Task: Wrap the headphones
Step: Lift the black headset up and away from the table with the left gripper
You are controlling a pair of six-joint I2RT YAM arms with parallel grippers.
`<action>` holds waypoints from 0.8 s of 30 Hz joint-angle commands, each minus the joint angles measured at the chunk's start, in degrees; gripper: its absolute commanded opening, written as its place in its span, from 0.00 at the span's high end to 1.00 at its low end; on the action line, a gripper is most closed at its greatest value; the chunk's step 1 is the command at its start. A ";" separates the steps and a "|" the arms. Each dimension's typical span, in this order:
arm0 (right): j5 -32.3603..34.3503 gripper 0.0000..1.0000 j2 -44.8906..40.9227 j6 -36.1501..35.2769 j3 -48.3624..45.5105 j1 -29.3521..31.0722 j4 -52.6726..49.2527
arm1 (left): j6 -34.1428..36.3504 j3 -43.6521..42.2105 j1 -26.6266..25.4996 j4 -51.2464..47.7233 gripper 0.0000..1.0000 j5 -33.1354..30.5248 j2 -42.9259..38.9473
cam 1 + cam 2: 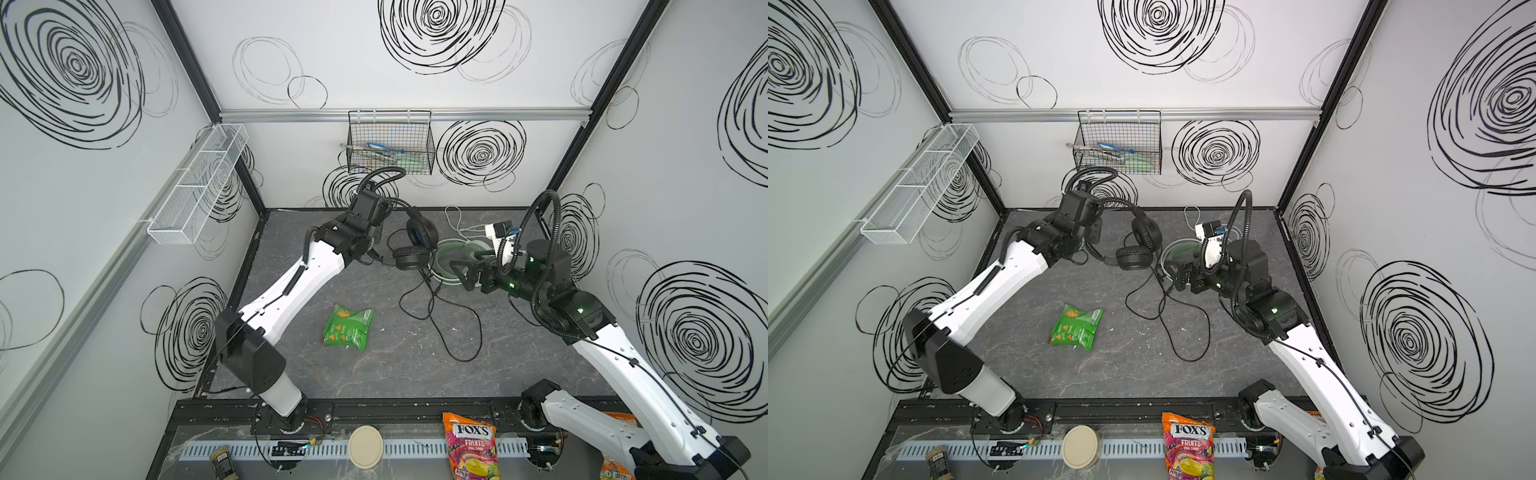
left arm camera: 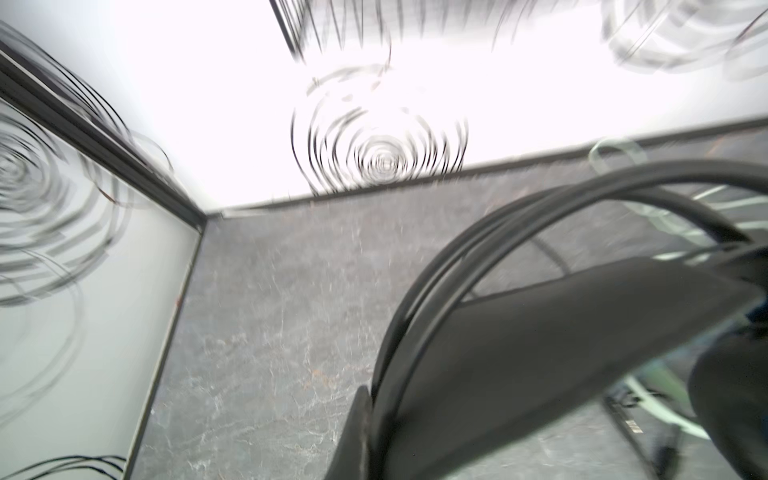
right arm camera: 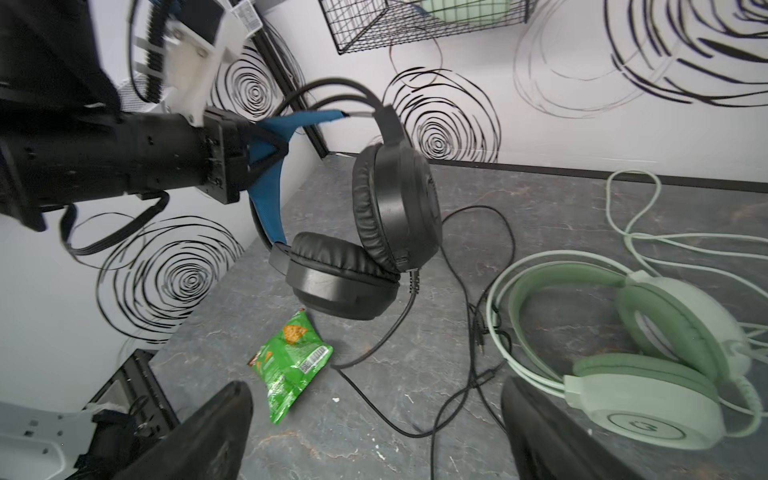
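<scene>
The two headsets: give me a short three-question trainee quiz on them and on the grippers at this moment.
1. True or false: the left gripper is shut on the black headset at its blue-lined headband.
2. The right gripper is: A open, B shut on something, C out of view.
3. Which headset lies on the table with no gripper on it?
Key: 1 true; 2 A; 3 the mint green headset.

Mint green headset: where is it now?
In a top view, the mint green headset lies right of centre near the back wall, beside the black headset, under the right gripper.
</scene>
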 commanded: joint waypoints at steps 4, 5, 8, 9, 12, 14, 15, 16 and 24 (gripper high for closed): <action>-8.21 0.03 -1.31 2.67 -0.58 -0.60 5.79 | -1.25 9.29 -7.41 -1.87 1.00 -11.04 -3.58; -8.57 0.03 -1.25 2.62 -0.69 -0.61 5.98 | -1.27 10.96 -7.85 -2.83 1.00 -10.58 -3.33; -8.49 0.03 -2.30 2.54 -1.72 -0.61 6.18 | -1.14 16.46 -9.15 -6.04 1.00 -10.72 -1.94; -8.19 0.03 -3.21 2.72 -2.34 -0.70 6.42 | -1.08 18.14 -9.39 -6.77 1.00 -10.50 -1.71; -7.76 0.03 -5.48 3.32 -3.69 -0.71 6.77 | -1.05 22.23 -9.71 -8.24 1.00 -9.13 -1.51; -7.69 0.03 -6.39 4.02 -4.62 -0.72 7.42 | -0.98 25.57 -10.18 -9.63 1.00 -8.29 -1.12; -8.20 0.03 -6.80 4.72 -5.11 -0.74 8.41 | -0.93 27.38 -10.55 -10.42 1.00 -8.19 -0.78; -8.88 0.03 -6.95 5.49 -5.55 -0.76 9.53 | -1.08 28.93 -10.77 -11.13 1.00 -8.11 -0.42; -12.33 0.03 -4.85 9.28 -7.87 -0.54 19.55 | -4.59 32.44 -11.07 -14.62 1.00 -4.82 -0.62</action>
